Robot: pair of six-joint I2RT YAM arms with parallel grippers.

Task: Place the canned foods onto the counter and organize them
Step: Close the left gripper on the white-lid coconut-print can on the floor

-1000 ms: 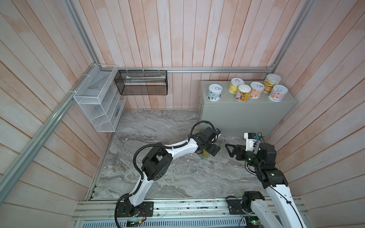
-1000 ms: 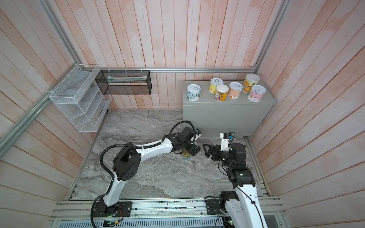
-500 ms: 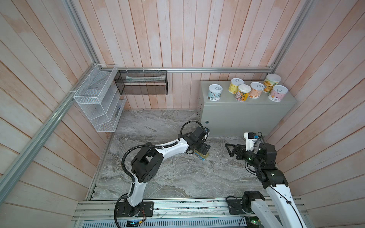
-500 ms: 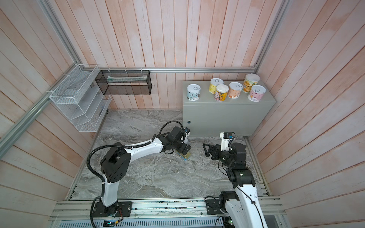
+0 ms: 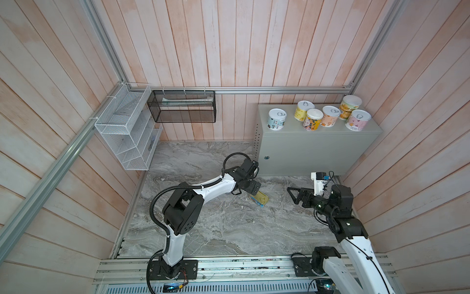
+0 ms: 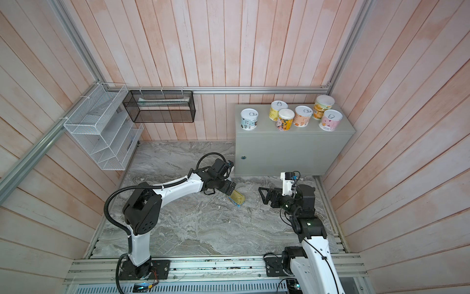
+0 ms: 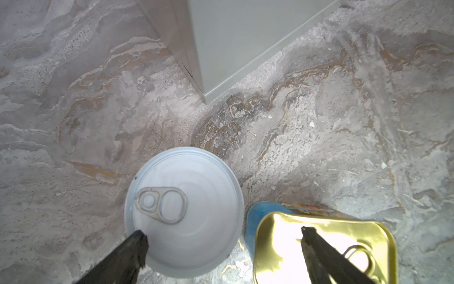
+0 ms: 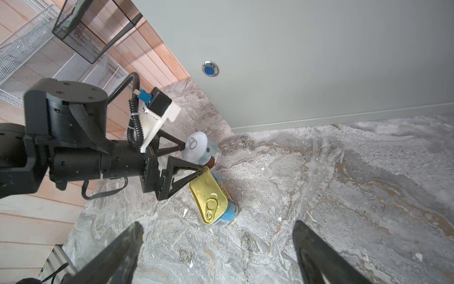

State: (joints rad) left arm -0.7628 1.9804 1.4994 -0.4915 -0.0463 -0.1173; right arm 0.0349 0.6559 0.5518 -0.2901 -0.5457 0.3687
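Left gripper (image 7: 223,233) hovers over the last two tins on the grey marbled slab (image 5: 216,229), fingers spread wide, holding nothing

- Round tin (image 7: 184,211): upright, white pull-tab lid up, directly under the open jaws. One fingertip sits above its rim; the other overhangs the gold lid of the rectangular tin (image 5: 261,198)
- The two tins stand just beside each other; cannot tell whether they touch. That crowding is the catch: dropping straight down, the far finger looks likely to land on the gold lid instead of slipping into the gap
- Rectangular tin's long axis runs diagonally in both top views, away from the left gripper
- Right gripper (image 5: 292,195): fingers spread, empty, aimed at the pair but well apart. Left arm clearly nearer
- Both tins lie near the front corner of the counter (image 5: 305,150), on the lock side, low against its base
- Six round tins (image 5: 313,119) already stand on the counter top, loosely grouped, with free space at the front edge
- Room: pink plank walls, white mesh basket (image 5: 127,132) and black one (image 5: 183,107) on the walls, neither in the way
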